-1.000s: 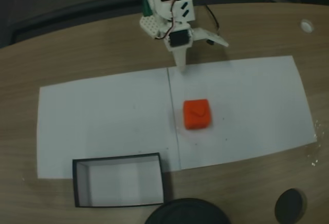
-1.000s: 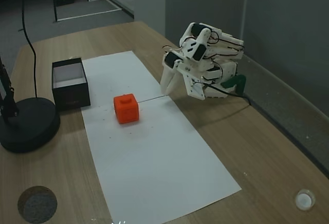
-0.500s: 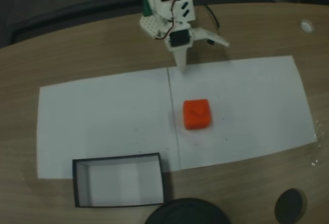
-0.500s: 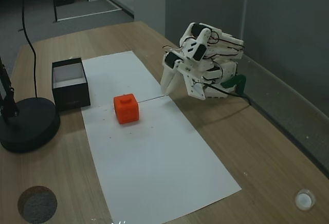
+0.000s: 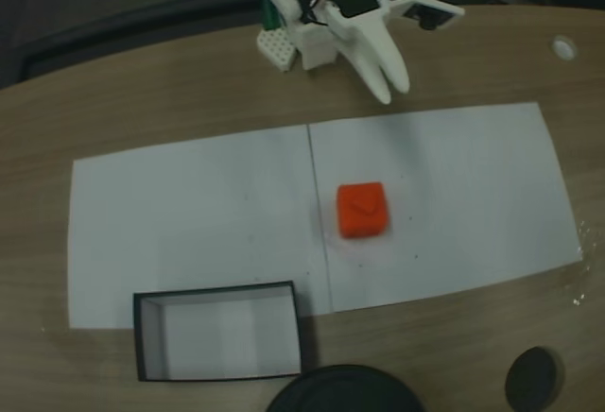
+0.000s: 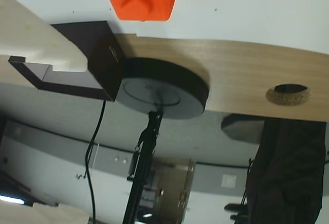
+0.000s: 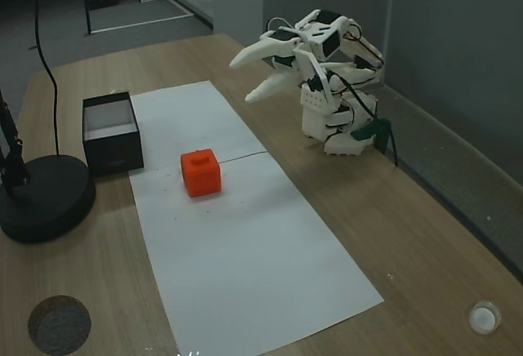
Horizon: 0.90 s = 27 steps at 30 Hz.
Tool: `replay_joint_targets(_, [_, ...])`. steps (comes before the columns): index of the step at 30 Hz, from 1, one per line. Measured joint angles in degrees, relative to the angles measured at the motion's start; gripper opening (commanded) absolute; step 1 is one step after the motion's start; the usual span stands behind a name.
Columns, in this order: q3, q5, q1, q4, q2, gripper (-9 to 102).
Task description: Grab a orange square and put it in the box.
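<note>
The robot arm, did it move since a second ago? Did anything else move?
Yes. The gripper lifted off the paper and swung up, and its jaws opened; it grabbed nothing. In a fixed view it now points toward the left, over the bare table. The orange square and the box stayed where they were.

The table is showing a wood-grain surface with a dull sheen, and matt white paper is lying flat and smooth on it. The orange square is looking like smooth matt plastic (its corners are rounded). The box is looking like thin card, black outside and pale inside. The arm is looking like matt white plastic. The round stand base is showing dull black, and a small disc is looking rough, like cork.
</note>
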Motion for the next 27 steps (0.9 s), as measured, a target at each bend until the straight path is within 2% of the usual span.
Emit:
replay_joint_targets(7, [-14.24, 4.39, -1.67, 3.34, -31.03, 39])
replay_joint_targets(14, [-24.79, 4.39, 4.75, 4.48, -59.06, 39])
replay_joint_targets(25, [-33.40, 4.39, 8.44, 4.48, -81.91, 38])
replay_joint_targets(27, [-34.63, 4.31, 8.44, 4.48, -84.37, 35])
